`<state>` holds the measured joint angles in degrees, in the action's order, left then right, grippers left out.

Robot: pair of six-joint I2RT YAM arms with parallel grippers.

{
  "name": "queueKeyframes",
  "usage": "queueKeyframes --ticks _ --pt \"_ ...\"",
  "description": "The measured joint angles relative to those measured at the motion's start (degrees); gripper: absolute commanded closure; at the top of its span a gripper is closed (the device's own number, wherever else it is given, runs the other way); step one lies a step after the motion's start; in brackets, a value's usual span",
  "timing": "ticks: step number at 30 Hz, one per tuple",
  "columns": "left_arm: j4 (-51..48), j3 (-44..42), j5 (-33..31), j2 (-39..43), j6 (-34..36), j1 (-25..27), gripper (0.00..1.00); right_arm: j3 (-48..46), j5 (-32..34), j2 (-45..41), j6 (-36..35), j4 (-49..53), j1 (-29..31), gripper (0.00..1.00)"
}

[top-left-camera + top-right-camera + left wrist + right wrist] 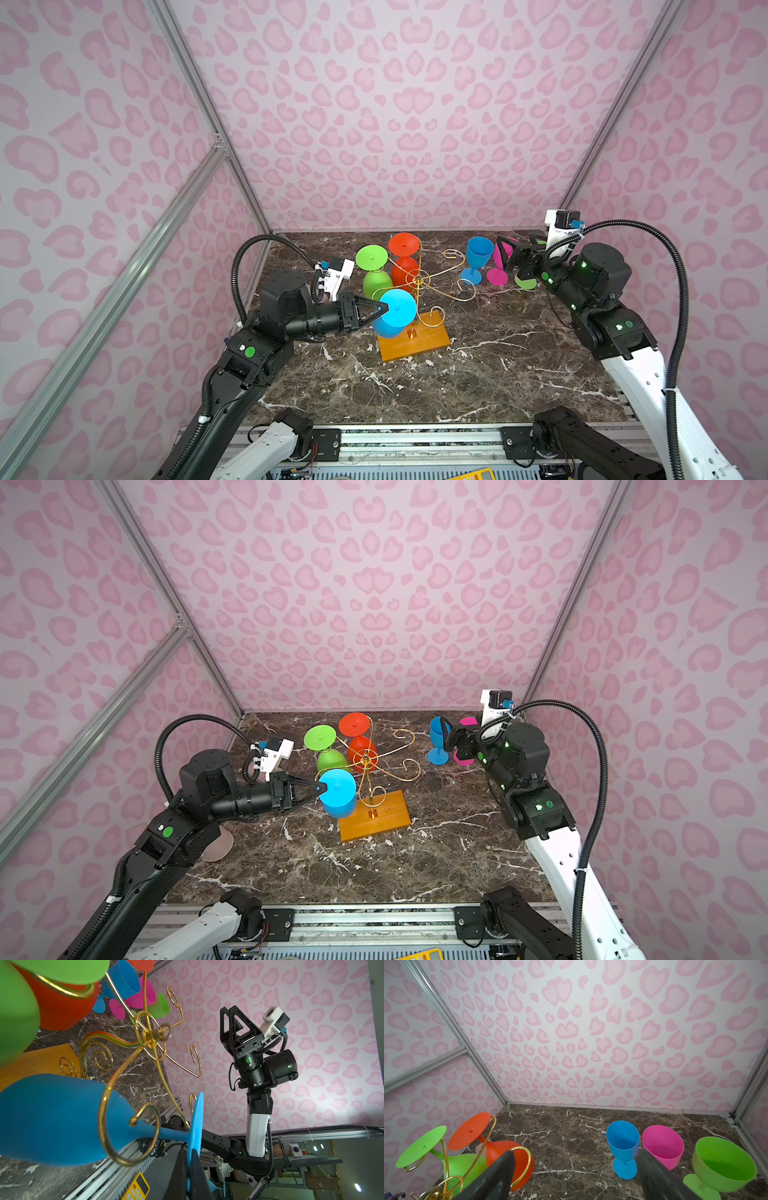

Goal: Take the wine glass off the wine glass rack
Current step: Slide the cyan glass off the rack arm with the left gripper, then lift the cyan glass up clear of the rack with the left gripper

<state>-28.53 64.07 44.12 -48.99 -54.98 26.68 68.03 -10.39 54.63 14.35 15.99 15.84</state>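
Note:
The wine glass rack of gold wire stands mid-table on its orange wooden base. A blue wine glass hangs bowl-down from the rack's near-left arm. In the left wrist view its stem passes through the gold curl. My left gripper is shut on the edge of that glass's round foot. A green glass and a red one also hang from the rack. My right gripper is open and holds nothing, at the back right.
Three glasses stand upright at the back right by the right gripper: blue, pink and green. A pale cup lies under the left arm. Pink patterned walls close in the marble table on three sides.

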Motion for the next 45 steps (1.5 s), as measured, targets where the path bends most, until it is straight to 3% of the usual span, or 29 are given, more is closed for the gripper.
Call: queueKeyframes --ticks 21,37,45 --pt "-9.3 6.6 4.0 5.3 3.4 -1.7 0.97 0.0 -0.1 -0.3 0.0 0.2 0.0 0.07" --pt "-8.8 10.2 10.9 5.0 0.3 -1.8 0.97 0.8 -0.1 -1.1 -0.5 0.9 0.0 0.07" --pt "-4.0 12.0 13.4 4.9 -3.5 -1.8 0.97 1.4 -0.1 -1.0 -0.7 1.3 0.0 0.07"
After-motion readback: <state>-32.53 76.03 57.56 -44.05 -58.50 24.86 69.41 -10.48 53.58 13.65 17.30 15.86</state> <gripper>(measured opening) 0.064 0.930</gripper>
